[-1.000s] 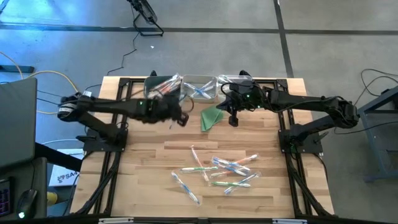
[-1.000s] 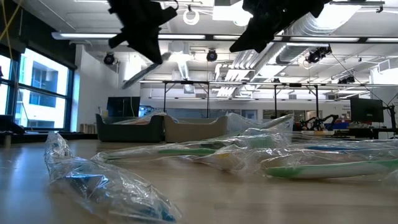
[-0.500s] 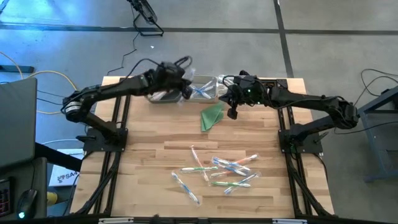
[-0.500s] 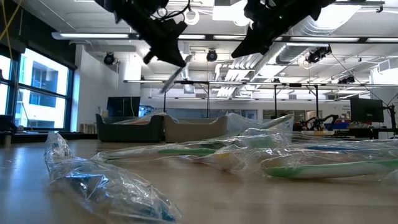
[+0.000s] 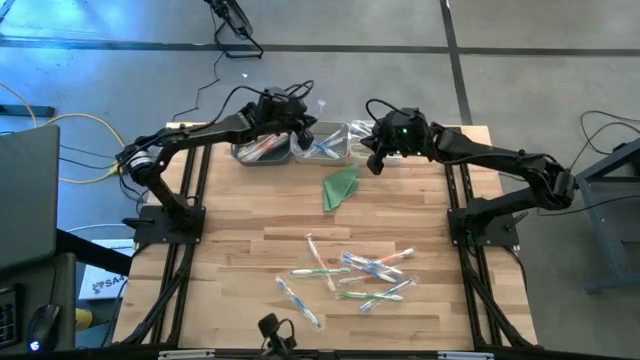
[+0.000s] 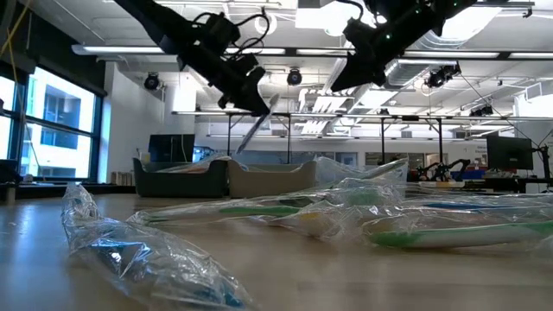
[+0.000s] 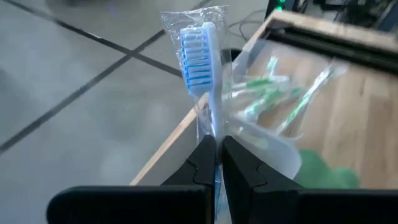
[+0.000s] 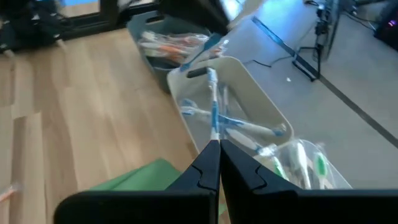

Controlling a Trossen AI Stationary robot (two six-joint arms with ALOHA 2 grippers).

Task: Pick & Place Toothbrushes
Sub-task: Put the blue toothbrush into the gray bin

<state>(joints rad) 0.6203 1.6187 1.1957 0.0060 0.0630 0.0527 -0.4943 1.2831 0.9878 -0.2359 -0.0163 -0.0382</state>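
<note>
Three bins (image 5: 322,143) line the tabletop's (image 5: 250,250) far edge, with a green cloth (image 5: 340,187) just in front of them. Loose wrapped toothbrushes (image 5: 350,275) lie scattered on the near half. The left end effector (image 5: 303,125), above the bins, pinches a blue wrapped toothbrush (image 7: 202,68). The right end effector (image 5: 374,165) hangs pressed together near the cloth, holding nothing.
</note>
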